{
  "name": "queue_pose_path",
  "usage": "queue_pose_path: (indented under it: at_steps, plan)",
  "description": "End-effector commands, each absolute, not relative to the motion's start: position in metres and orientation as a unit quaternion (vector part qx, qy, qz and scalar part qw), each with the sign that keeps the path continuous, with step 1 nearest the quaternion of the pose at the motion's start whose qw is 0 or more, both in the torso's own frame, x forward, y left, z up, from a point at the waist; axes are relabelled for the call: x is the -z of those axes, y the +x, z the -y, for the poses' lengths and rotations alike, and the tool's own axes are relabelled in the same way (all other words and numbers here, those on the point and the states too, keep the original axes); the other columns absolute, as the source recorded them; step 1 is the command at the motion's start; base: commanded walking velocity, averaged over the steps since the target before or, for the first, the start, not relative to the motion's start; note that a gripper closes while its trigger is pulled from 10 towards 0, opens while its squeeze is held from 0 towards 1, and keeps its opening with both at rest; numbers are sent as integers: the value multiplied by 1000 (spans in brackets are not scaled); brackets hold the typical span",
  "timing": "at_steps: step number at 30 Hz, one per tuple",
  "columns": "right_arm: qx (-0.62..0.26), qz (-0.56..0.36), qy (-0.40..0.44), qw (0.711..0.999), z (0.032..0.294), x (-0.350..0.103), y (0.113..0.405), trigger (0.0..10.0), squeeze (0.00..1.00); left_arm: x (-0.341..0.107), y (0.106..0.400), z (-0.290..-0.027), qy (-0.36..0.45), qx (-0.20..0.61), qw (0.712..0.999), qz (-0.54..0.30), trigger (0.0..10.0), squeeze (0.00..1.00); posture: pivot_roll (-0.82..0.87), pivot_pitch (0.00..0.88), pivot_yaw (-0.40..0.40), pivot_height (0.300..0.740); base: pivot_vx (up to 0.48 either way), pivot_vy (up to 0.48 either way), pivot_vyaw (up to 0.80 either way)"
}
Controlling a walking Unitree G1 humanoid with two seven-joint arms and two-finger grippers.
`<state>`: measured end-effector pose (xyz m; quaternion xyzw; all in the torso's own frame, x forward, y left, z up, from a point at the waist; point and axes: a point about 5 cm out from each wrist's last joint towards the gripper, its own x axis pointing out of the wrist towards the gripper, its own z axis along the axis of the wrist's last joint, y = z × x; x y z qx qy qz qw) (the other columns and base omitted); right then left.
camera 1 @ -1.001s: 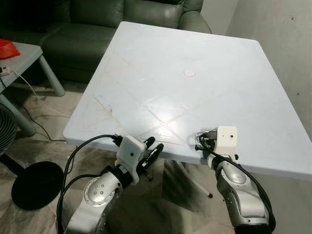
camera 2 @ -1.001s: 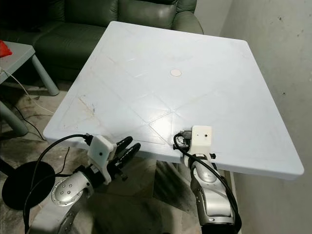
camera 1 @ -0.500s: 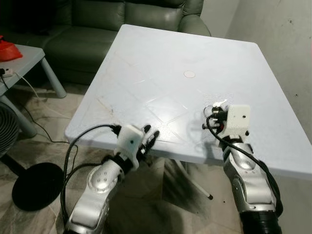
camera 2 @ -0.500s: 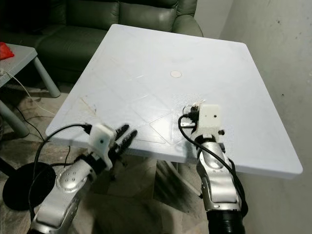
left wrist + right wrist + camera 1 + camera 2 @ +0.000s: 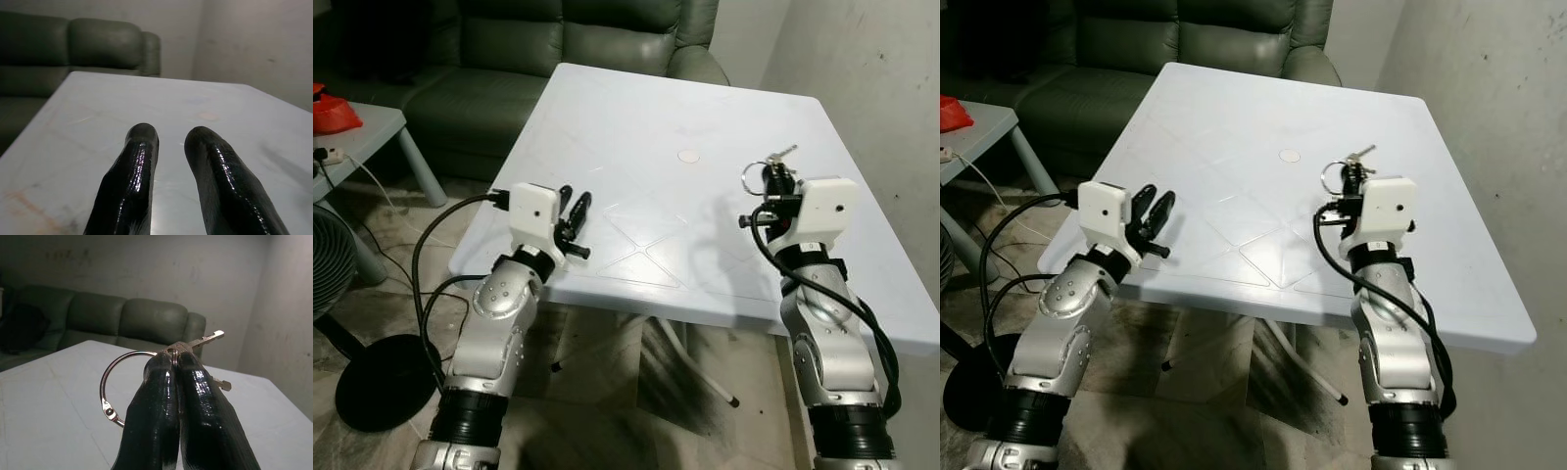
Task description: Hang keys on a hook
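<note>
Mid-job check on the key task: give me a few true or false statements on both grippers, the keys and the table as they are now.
1. The right gripper is shut on the keys. True.
2. The keys lie flat on the white table. False: they are held above it.
3. The left gripper holds the key ring. False: it is open and holds nothing.
4. A green sofa stands beyond the table. True.
5. A key ring sticks out beside the right gripper's fingers. True.
</note>
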<state>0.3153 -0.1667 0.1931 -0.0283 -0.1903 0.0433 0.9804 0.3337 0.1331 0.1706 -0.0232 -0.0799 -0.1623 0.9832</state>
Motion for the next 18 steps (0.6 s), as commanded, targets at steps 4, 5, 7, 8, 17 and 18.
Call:
queue_pose_path:
  at_steps: [4,5,7,8,17,18]
  plan:
    - [-42,200,-27,978,173,-193,315,10000,0,-176,341,-145,-40,137,986,91,10000,0,-139,0,-53,740,0,0,0]
    - [-44,201,-23,978,174,-193,315,10000,0,-176,342,-147,-38,134,986,92,10000,0,-140,0,-53,740,0,0,0]
    - [-44,202,-24,978,175,-192,315,10000,0,-177,343,-149,-38,130,986,94,10000,0,-140,0,-52,740,0,0,0]
    - [-45,203,-24,978,176,-192,314,10000,0,-177,344,-150,-36,126,987,96,10000,0,-140,0,-52,740,0,0,0]
    - [-52,188,-14,981,177,-186,316,10000,0,-176,350,-159,-34,105,989,96,10000,0,-142,0,-45,740,0,0,0]
    - [-52,187,-15,981,176,-186,317,10000,0,-176,350,-159,-34,105,989,96,10000,0,-142,0,-45,740,0,0,0]
